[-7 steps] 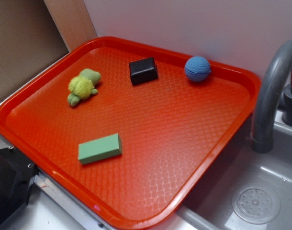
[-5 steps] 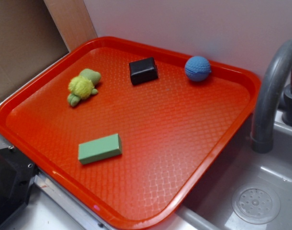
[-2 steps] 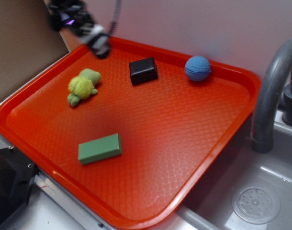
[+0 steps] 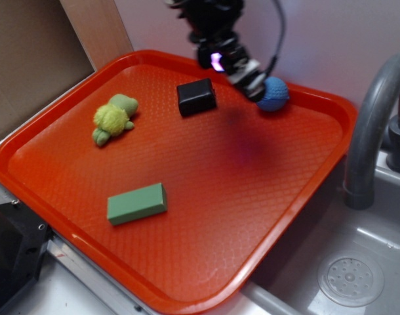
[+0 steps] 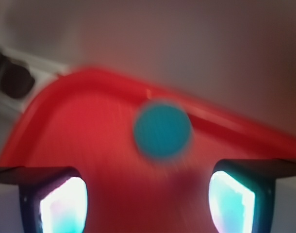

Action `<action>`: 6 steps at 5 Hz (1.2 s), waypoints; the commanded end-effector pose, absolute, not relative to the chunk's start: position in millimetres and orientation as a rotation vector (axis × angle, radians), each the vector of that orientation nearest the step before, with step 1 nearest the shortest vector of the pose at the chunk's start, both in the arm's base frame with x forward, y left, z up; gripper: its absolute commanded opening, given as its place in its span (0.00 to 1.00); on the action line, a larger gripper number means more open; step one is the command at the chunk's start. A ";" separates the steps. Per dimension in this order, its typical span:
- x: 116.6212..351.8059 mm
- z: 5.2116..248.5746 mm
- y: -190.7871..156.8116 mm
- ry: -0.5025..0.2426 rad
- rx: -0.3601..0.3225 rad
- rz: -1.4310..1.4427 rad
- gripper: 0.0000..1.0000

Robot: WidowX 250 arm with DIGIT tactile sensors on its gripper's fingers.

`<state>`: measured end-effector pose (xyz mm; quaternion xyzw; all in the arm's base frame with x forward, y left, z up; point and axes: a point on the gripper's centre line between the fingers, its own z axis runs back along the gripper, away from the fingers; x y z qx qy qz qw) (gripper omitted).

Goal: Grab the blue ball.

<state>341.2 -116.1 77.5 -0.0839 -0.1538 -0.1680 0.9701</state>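
Exterior view: red tray (image 4: 279, 197) beside a grey sink (image 4: 357, 256) with a curved faucet (image 4: 370, 125). Blue ball (image 4: 275, 96) sits on the tray near its far rim, toward the right corner. Gripper (image 4: 252, 85) hangs low at the ball's left side, partly overlapping it in this view; contact can't be told, arm is motion-blurred, with a purple light on it. Black block (image 4: 196, 97) lies left of the ball, apart from it. Yellow-green plush turtle (image 4: 113, 118) further left. Green block (image 4: 137, 203) near the tray's front. Wrist view, heavily blurred: blue ball (image 5: 162, 129) centred, on the tray (image 5: 80, 126) just short of its far rim, ahead of and between the two fingers (image 5: 56, 204), which stand wide apart at the bottom corners, nothing held. Dark object at far left, too blurred to name.
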 end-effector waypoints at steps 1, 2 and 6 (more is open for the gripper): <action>369.0 54.0 -130.0 -0.309 -0.091 -0.347 1.00; 359.9 31.2 -128.6 -0.255 -0.052 -0.330 1.00; 241.5 163.4 -49.6 -0.286 0.027 -0.318 0.00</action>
